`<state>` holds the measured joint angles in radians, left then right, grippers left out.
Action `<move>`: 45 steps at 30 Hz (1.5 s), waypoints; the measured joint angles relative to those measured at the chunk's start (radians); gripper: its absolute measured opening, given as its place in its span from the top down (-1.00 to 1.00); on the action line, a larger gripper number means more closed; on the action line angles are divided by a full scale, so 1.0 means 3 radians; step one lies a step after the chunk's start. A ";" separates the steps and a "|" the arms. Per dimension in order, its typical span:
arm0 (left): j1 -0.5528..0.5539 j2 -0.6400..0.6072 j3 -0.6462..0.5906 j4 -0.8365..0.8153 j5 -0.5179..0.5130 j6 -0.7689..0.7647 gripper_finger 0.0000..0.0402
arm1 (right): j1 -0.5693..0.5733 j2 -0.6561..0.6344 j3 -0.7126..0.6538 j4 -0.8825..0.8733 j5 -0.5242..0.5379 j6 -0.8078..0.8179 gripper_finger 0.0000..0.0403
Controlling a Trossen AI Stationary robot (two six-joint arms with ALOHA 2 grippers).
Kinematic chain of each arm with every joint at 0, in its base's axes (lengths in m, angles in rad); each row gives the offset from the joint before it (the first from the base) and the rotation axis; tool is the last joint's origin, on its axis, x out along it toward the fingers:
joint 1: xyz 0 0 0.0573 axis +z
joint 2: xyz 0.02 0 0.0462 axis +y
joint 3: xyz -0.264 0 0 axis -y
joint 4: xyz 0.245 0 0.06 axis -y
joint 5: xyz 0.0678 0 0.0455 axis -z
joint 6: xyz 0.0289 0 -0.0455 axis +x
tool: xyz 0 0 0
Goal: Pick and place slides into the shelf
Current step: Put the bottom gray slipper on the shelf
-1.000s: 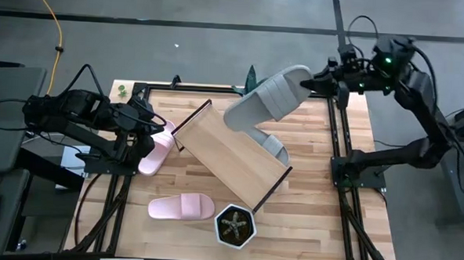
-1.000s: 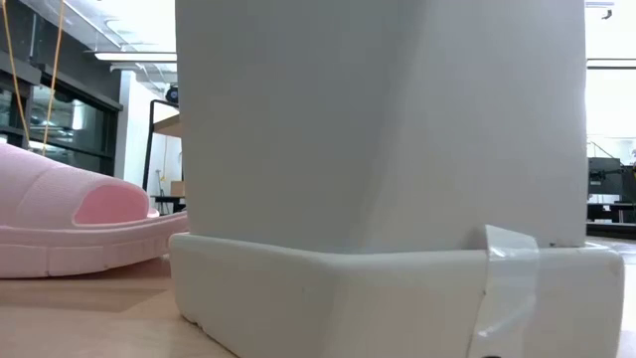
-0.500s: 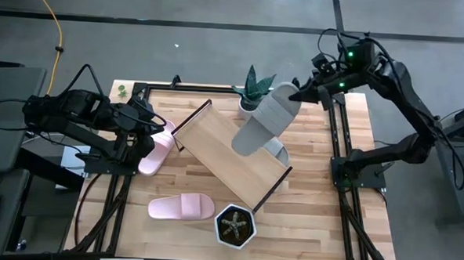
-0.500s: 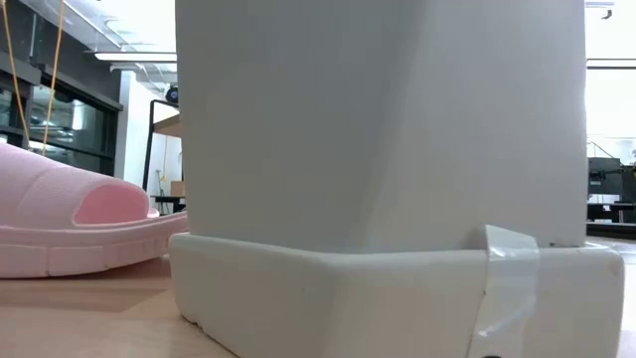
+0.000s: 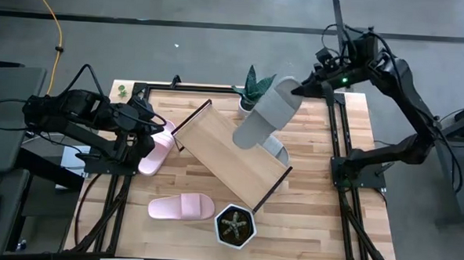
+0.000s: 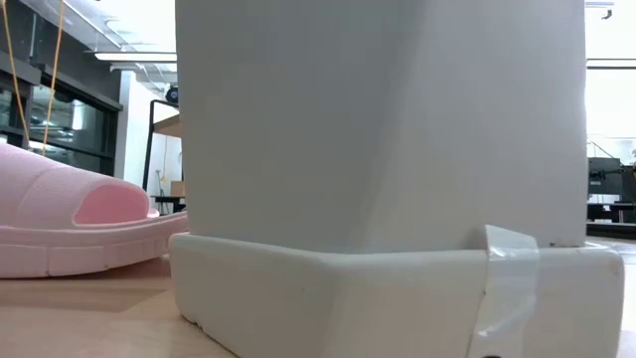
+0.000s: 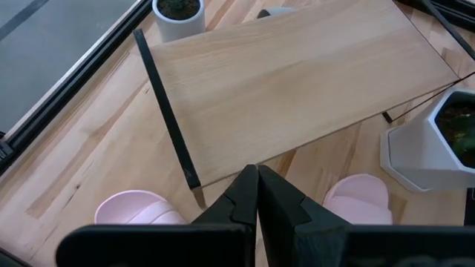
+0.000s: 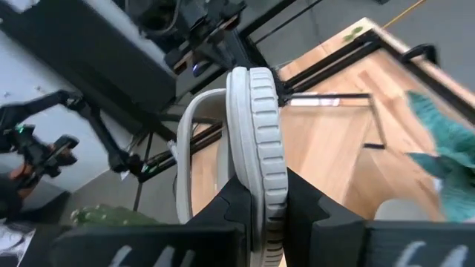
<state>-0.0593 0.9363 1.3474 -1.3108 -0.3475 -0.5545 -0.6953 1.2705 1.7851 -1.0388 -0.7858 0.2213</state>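
Grey slide [image 5: 265, 116] hangs in the right gripper [image 5: 299, 89] – pinched tight at one end, up over the shelf [image 5: 229, 155]. Left gripper [image 5: 155, 129] is closed w/ nothing in it, by a pink slide [image 5: 157, 152].

Overhead: straight down on whole table [image 5: 307, 196], arms at frame's left and right edges. Low: at tabletop level, pressed close against white planter [image 6: 388, 199], pink slide [image 6: 70, 224] at left edge. Left wrist: down past shut left gripper [image 7: 257, 194] onto shelf [image 7: 297, 81], also mid-frame overhead. Right wrist: along grey slide [image 8: 260, 141] clamped in right gripper [image 8: 261, 222].
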 joint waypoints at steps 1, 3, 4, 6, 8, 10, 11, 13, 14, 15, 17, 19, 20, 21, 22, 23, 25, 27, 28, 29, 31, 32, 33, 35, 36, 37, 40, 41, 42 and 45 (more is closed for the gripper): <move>0.0000 0.0000 0.0000 0.0001 0.0000 -0.0009 1.00 | -0.0072 0.0000 0.0000 -0.0011 -0.0042 -0.0040 0.89; 0.0000 0.0000 -0.0001 0.0001 0.0000 -0.0013 1.00 | -0.0213 0.0009 0.0000 -0.0070 -0.0144 -0.0114 0.89; 0.0000 0.0000 -0.0001 0.0001 0.0000 -0.0016 1.00 | -0.0263 0.0020 0.0000 -0.0105 -0.0199 -0.0146 0.89; 0.0000 0.0000 -0.0001 -0.0001 0.0001 -0.0064 1.00 | -0.0354 0.0061 0.0000 -0.0210 -0.0287 -0.0231 0.89; 0.0000 0.0000 0.0000 0.0000 0.0000 -0.0107 1.00 | -0.0416 0.0112 -0.0001 -0.0329 -0.0379 -0.0327 0.89; 0.0000 0.0000 0.0000 0.0001 0.0000 -0.0121 1.00 | -0.0438 0.0170 -0.0001 -0.0404 -0.0464 -0.0419 0.89; 0.0000 0.0000 0.0000 0.0000 0.0000 -0.0124 1.00 | -0.0439 0.0196 -0.0001 -0.0431 -0.0493 -0.0471 0.89; 0.0000 0.0000 0.0000 -0.0001 0.0000 -0.0173 1.00 | -0.0437 0.0232 -0.0003 -0.0448 -0.0502 -0.0540 0.89; 0.0000 0.0000 -0.0001 0.0001 0.0001 -0.0194 1.00 | -0.0437 0.0241 -0.0003 -0.0446 -0.0510 -0.0577 0.89; 0.0000 0.0000 0.0000 0.0000 -0.0001 -0.0213 1.00 | -0.0437 0.0251 -0.0003 -0.0445 -0.0511 -0.0599 0.89; 0.0000 0.0000 0.0000 0.0000 -0.0001 -0.0261 1.00 | -0.0447 0.0277 -0.0003 -0.0439 -0.0511 -0.0658 0.89; 0.0000 0.0000 0.0001 0.0001 -0.0001 -0.0280 1.00 | -0.0489 0.0305 -0.0003 -0.0433 -0.0529 -0.0699 0.89; 0.0000 -0.0001 0.0000 -0.0001 -0.0001 -0.0295 1.00 | -0.0508 0.0320 -0.0003 -0.0433 -0.0557 -0.0731 0.89; 0.0000 0.0000 0.0000 0.0001 -0.0001 -0.0306 1.00 | -0.0525 0.0342 -0.0003 -0.0432 -0.0596 -0.0745 0.89; 0.0000 0.0000 -0.0001 0.0000 -0.0001 -0.0333 1.00 | -0.0540 0.0367 -0.0003 -0.0428 -0.0642 -0.0762 0.89; 0.0000 0.0000 -0.0001 0.0001 0.0000 -0.0353 1.00 | -0.0551 0.0401 -0.0003 -0.0420 -0.0691 -0.0770 0.89; 0.0000 0.0000 0.0000 0.0000 -0.0001 -0.0362 1.00 | -0.0566 0.0466 -0.0003 -0.0402 -0.0815 -0.0798 0.89; 0.0000 0.0000 0.0000 0.0001 -0.0001 -0.0366 1.00 | -0.0567 0.0512 -0.0003 -0.0392 -0.0929 -0.0828 0.89; 0.0000 0.0000 -0.0001 0.0001 -0.0001 -0.0375 1.00 | -0.0567 0.0529 -0.0003 -0.0395 -0.0961 -0.0846 0.89; 0.0000 0.0000 -0.0001 0.0001 -0.0001 -0.0385 1.00 | -0.0567 0.0549 -0.0003 -0.0407 -0.0966 -0.0867 0.89; 0.0000 0.0000 -0.0001 0.0001 -0.0001 -0.0427 1.00 | -0.0567 0.0599 -0.0003 -0.0413 -0.0973 -0.0906 0.89; 0.0000 0.0000 0.0000 0.0001 -0.0001 -0.0438 1.00 | -0.0567 0.0623 -0.0003 -0.0398 -0.0980 -0.0911 0.89; 0.0000 0.0000 0.0000 0.0001 -0.0001 -0.0439 1.00 | -0.0567 0.0644 -0.0003 -0.0366 -0.0997 -0.0914 0.89; 0.0000 0.0000 -0.0001 0.0001 -0.0007 -0.0439 1.00 | -0.0557 0.0681 -0.0003 -0.0267 -0.1022 -0.0881 0.89; 0.0000 0.0000 -0.0001 0.0001 -0.0011 -0.0439 1.00 | -0.0539 0.0704 -0.0003 -0.0189 -0.1024 -0.0840 0.89; 0.0000 0.0000 -0.0001 0.0001 -0.0011 -0.0438 1.00 | -0.0519 0.0729 -0.0003 -0.0096 -0.1027 -0.0784 0.89; 0.0000 0.0000 0.0001 0.0000 -0.0064 -0.0434 1.00 | -0.0473 0.0778 -0.0003 0.0170 -0.1013 -0.0590 0.89; 0.0000 0.0000 -0.0001 0.0001 -0.0095 -0.0433 1.00 | -0.0456 0.0779 -0.0003 0.0216 -0.0989 -0.0536 0.89; 0.0000 0.0000 -0.0001 0.0001 -0.0128 -0.0433 1.00 | -0.0439 0.0777 -0.0003 0.0225 -0.0970 -0.0498 0.90; 0.0000 0.0000 -0.0001 0.0000 -0.0179 -0.0430 1.00 | -0.0377 0.0738 -0.0003 0.0021 -0.0896 -0.0496 0.95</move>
<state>-0.0593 0.9363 1.3472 -1.3109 -0.4013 -0.6834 -0.8083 1.4920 1.7844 -1.0326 -1.0545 0.0725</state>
